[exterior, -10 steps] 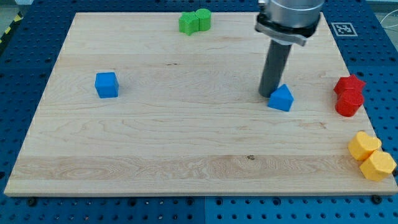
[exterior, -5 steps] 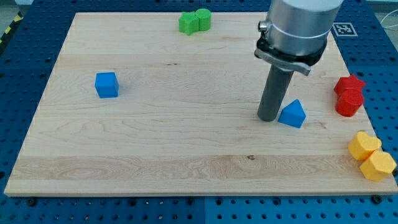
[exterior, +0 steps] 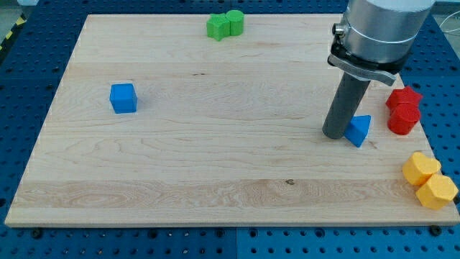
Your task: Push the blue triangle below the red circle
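Observation:
The blue triangle (exterior: 359,130) lies on the wooden board (exterior: 215,144) at the view's right. My tip (exterior: 335,134) touches its left side. The red circle (exterior: 403,119) sits at the board's right edge, to the right of the triangle and slightly higher. A red star-shaped block (exterior: 404,98) sits just above the circle, touching it.
A blue cube (exterior: 123,98) sits at the view's left. Two green blocks (exterior: 225,24) stand together at the top edge. Two yellow blocks (exterior: 428,180) lie at the right edge near the bottom, below the red blocks.
My tip has moved right and a little down, pushing the blue triangle toward the red circle. The triangle has turned as it slid.

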